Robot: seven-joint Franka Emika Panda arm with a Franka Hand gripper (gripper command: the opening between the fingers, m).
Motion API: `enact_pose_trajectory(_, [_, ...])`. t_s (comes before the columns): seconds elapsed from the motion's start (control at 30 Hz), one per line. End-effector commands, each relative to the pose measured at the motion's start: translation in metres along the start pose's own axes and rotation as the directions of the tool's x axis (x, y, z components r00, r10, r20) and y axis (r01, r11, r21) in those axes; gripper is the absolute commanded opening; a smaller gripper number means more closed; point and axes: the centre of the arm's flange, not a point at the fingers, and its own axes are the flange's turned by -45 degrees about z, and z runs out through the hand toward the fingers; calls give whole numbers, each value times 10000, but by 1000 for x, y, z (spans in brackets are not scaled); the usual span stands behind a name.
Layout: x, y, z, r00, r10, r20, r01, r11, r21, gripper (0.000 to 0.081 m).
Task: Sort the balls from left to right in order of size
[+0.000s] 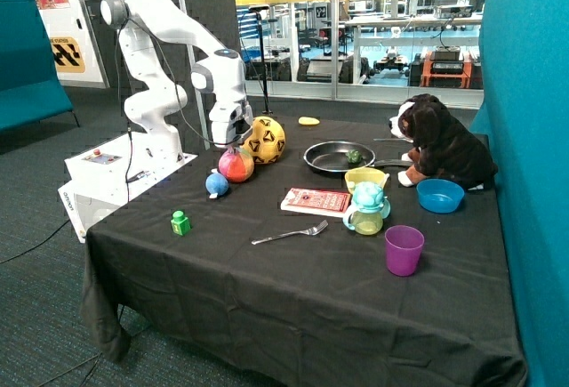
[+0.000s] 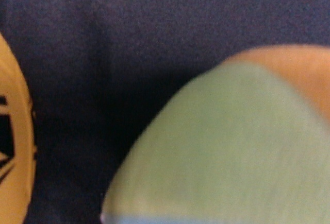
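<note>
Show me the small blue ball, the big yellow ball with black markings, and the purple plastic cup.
Small blue ball [image 1: 217, 184]: outside view, its middle.
Big yellow ball with black markings [image 1: 268, 141]: outside view, its front face.
Purple plastic cup [image 1: 404, 252]: outside view, its side wall.

small ball [image 1: 216, 183], mid ball [image 1: 236, 166], large ball [image 1: 266, 140] in a row
</note>
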Motion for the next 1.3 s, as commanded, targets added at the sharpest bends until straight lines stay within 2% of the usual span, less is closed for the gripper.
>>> enact_pose_trajectory(0.0, [6, 0, -22, 10000, -40, 20, 40, 10000, 0, 808])
enact_pose_trajectory(0.17, [12, -3, -36, 9998, -197, 20, 197, 9998, 0, 808])
enact_pose_trajectory(0.7, [19, -16, -62, 9980, -638, 20, 638, 9980, 1, 808])
enact_pose_trajectory(0.93, [29, -33, -84, 9930, -1177, 20, 1177, 9930, 2, 808])
enact_pose_trajectory(0.97, [31, -35, -87, 9894, -1453, 20, 1453, 9894, 3, 808])
enact_pose_trajectory(1.0, [31, -36, -88, 9923, -1241, 20, 1241, 9923, 3, 808])
enact_pose_trajectory(1.27, [36, -41, -95, 9904, -1380, 20, 1380, 9904, 3, 808])
